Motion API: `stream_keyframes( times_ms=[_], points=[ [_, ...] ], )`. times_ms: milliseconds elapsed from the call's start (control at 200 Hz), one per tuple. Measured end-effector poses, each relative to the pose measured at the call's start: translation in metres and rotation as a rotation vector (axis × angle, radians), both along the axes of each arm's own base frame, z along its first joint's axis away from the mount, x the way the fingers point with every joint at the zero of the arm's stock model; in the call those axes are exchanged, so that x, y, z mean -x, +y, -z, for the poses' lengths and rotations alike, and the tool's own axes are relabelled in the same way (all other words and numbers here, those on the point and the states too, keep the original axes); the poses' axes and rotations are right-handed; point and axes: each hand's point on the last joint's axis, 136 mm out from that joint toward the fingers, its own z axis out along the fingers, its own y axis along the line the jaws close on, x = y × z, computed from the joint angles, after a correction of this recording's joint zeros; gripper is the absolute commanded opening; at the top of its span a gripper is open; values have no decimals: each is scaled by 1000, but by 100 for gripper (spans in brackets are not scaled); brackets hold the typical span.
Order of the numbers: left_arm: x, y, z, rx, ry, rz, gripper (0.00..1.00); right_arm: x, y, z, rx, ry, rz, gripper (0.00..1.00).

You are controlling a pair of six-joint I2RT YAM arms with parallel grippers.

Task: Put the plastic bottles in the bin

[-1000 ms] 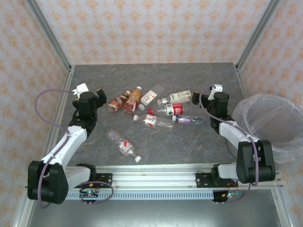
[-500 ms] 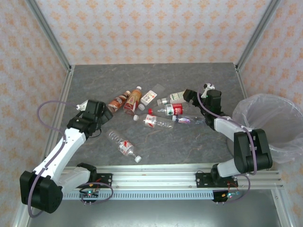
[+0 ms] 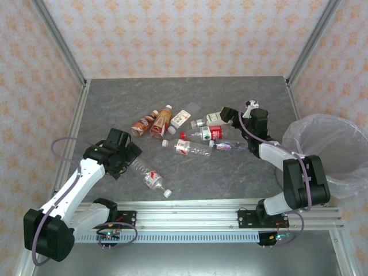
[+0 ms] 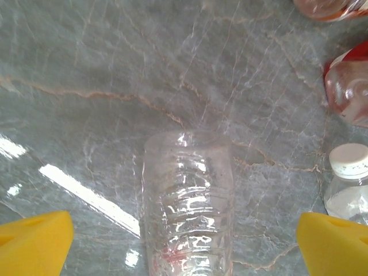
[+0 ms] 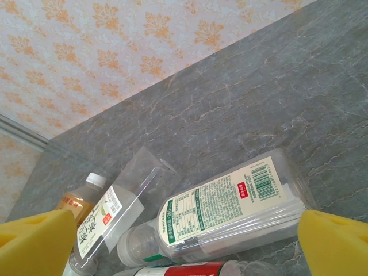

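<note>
Grey marble table (image 3: 241,172), bottles (image 3: 190,132) lying loose mid-table, bin (image 3: 313,123) off the right edge.
Left gripper (image 4: 185,244) is spread wide and empty, straddling a clear bottle (image 4: 187,201) that lies apart from the pile. Right gripper (image 5: 185,244) is also wide and empty, aimed at the green-label bottle (image 5: 230,207). Risks I watch: the clear bottle is round and slick, so an off-centre close likely rolls it or squirts it out, and its thin wall may crumple and slip. A white-cap bottle (image 4: 348,178) sits near one pad and could get knocked. The green-label bottle touches its neighbours, so a low approach may shove the pile or pinch two. The bin is well apart from the left side, and a weak grip on that carry probably drops short.
</note>
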Motion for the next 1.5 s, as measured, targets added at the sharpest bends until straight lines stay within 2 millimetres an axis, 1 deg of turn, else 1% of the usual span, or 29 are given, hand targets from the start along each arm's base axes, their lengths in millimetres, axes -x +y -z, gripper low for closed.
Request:
stream_keyframes(
  times_ms=[95,285,370,445,490,576,701,796,886,1021,1236,1291,1366,1501],
  points=[
    [0,-4,11,35,19,-30,100,1,0,-6,-2,-15,0,99],
    [9,-16,42,78,104,-55,100,4,-1,-23,-8,-55,0,99],
    [8,-19,50,88,125,-57,99,5,-1,-30,-11,-73,0,99],
    [2,-23,54,91,118,-51,93,7,-1,-36,-13,-88,0,99],
    [-2,-25,56,92,111,-39,88,9,-1,-38,-14,-94,0,99],
    [-7,-29,62,84,114,-14,78,13,-2,-38,-15,-95,0,99],
    [-11,-33,71,74,125,17,71,19,-3,-34,-14,-89,0,99],
    [-14,-35,75,70,124,34,65,24,-2,-36,-17,-95,-9,99],
    [-19,-37,74,71,107,50,59,29,0,-42,-23,-113,-22,99],
    [-24,-40,73,65,89,83,53,37,6,-46,-29,-141,-43,99],
    [-32,-47,65,55,54,154,52,43,12,-45,-32,-139,-59,99],
    [-37,-53,59,56,27,191,52,45,11,-44,-33,-123,-50,99],
    [-44,-64,46,59,-24,250,52,50,11,-46,-42,-110,-49,99],
    [-65,-87,14,82,-140,349,50,57,12,-61,-82,-127,-47,99]
  ],
)
